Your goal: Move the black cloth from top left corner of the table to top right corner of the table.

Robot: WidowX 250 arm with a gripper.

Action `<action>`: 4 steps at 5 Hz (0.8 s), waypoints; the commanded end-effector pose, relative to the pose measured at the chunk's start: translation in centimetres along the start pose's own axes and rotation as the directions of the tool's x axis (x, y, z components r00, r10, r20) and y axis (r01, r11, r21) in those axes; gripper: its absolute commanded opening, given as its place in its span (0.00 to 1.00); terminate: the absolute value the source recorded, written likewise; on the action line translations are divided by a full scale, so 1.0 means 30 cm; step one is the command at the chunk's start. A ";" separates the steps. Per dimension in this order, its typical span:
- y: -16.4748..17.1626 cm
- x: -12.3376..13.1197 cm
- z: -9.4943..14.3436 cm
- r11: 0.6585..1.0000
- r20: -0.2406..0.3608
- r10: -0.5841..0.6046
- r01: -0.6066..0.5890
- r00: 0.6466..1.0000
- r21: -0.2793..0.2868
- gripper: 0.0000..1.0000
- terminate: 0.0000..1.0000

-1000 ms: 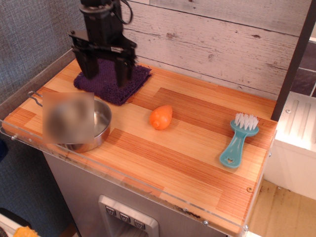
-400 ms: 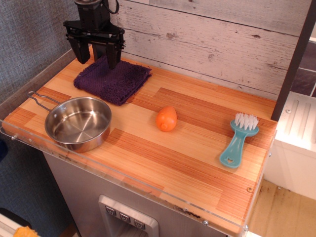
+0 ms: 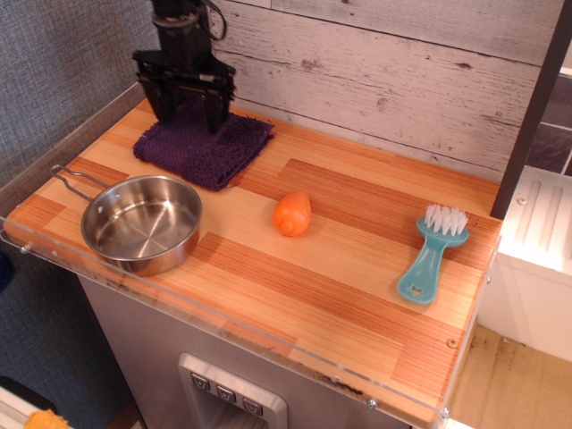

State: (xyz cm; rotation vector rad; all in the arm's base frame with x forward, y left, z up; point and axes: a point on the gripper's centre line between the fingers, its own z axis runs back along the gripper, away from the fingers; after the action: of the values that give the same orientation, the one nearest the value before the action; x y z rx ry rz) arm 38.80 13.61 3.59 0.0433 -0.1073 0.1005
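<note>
Black cloth (image 3: 204, 148): one, tabletop (image 3: 357, 295) far-left corner
Tool (image 3: 189, 114): one, spread wide above cloth
Steel pan (image 3: 141, 222): one
Orange toy (image 3: 292, 213): one
Teal brush (image 3: 432, 253): one

Even, warm indoor light falling from above. Steel pan (image 3: 143, 223) catching soft glare on inner wall. Orange object (image 3: 292, 213) and brush (image 3: 432, 254) casting faint shadows. Focus holding sharp; slight blur showing on tool.
</note>
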 end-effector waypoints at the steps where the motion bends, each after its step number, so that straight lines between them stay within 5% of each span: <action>1: -0.037 -0.007 0.009 0.996 0.068 -0.085 0.084 0.994 0.007 1.00 0.00; 4: -0.066 -0.094 -0.120 0.996 -0.053 -0.093 0.092 0.994 -0.021 1.00 0.00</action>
State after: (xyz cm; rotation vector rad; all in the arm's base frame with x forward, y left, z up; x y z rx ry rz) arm 37.63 11.96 0.93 0.0335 -0.1037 0.0319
